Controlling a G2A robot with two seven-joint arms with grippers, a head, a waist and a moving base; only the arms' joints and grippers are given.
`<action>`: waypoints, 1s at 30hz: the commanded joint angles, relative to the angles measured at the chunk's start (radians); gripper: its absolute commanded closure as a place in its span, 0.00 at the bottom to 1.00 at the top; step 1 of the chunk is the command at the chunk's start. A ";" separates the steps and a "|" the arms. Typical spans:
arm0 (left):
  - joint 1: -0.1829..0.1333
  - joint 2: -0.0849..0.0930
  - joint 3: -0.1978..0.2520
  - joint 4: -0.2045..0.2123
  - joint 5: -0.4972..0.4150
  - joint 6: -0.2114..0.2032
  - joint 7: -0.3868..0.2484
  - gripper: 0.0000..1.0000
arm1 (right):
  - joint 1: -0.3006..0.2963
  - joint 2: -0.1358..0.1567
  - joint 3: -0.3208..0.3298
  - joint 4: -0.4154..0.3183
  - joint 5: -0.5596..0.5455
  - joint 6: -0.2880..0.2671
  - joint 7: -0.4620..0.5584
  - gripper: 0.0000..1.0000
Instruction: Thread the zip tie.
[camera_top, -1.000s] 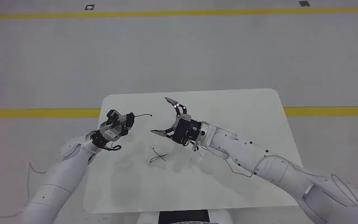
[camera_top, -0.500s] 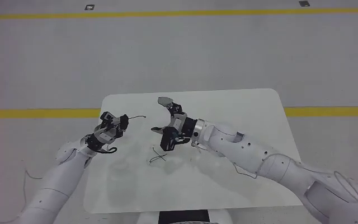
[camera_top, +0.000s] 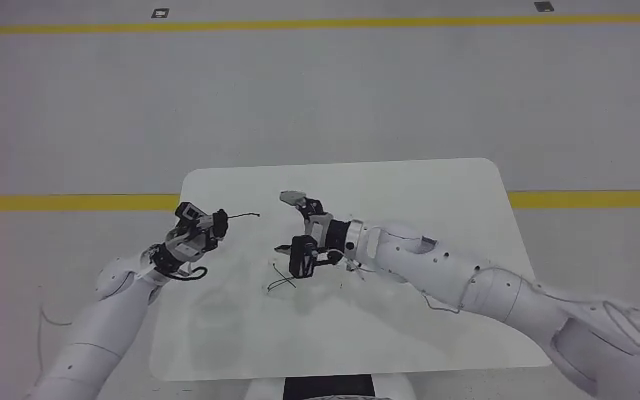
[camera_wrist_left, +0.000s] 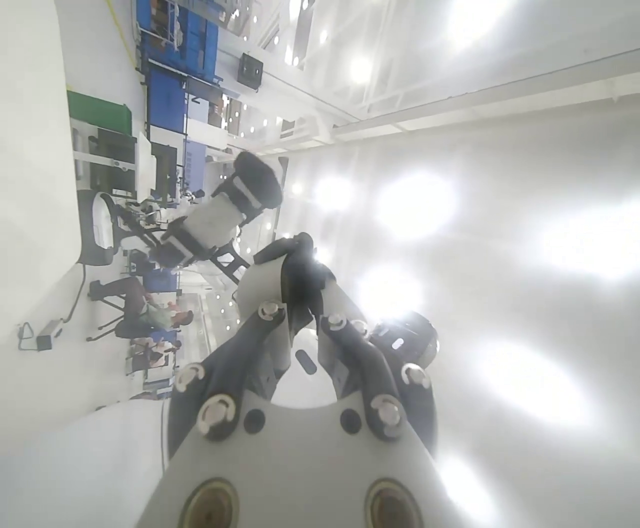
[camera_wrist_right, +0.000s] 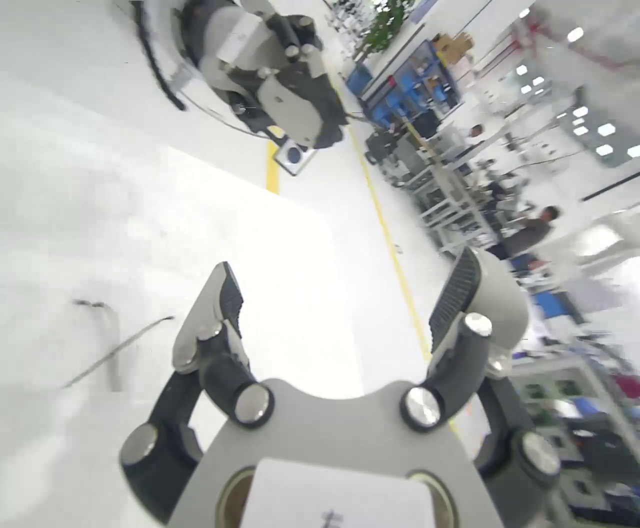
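My left gripper (camera_top: 214, 223) hangs above the left part of the white table (camera_top: 440, 190), shut on a thin black zip tie (camera_top: 244, 214) whose free end sticks out toward the right arm. Its fingers (camera_wrist_left: 272, 280) are pressed together in the left wrist view. My right gripper (camera_top: 297, 230) is held open a short way to the right of that free end, apart from it. Its pads (camera_wrist_right: 231, 295) are spread wide around nothing, and the left gripper (camera_wrist_right: 300, 107) shows beyond them. Two more black zip ties (camera_top: 282, 280) lie crossed on the table below the right gripper.
The crossed zip ties (camera_wrist_right: 112, 345) lie well below the right gripper's lower finger. Bare tabletop stretches to the right and toward the front edge. Yellow floor lines (camera_top: 570, 199) run behind the table.
The right gripper has shifted left and turned, its fingers now stacked near and far instead of splayed. The left gripper with its zip tie has drifted slightly left.
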 joint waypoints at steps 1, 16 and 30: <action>-0.002 -0.001 0.000 0.002 0.012 -0.011 0.009 1.00 | 0.001 0.000 -0.001 0.000 0.004 0.064 0.000 0.00; 0.003 -0.003 -0.012 -0.024 0.102 -0.106 0.040 1.00 | -0.032 -0.003 0.048 0.035 0.441 -0.174 -0.053 0.00; -0.015 -0.008 -0.022 -0.014 0.172 -0.182 0.071 1.00 | -0.008 -0.004 0.000 0.031 0.679 -0.174 -0.016 0.00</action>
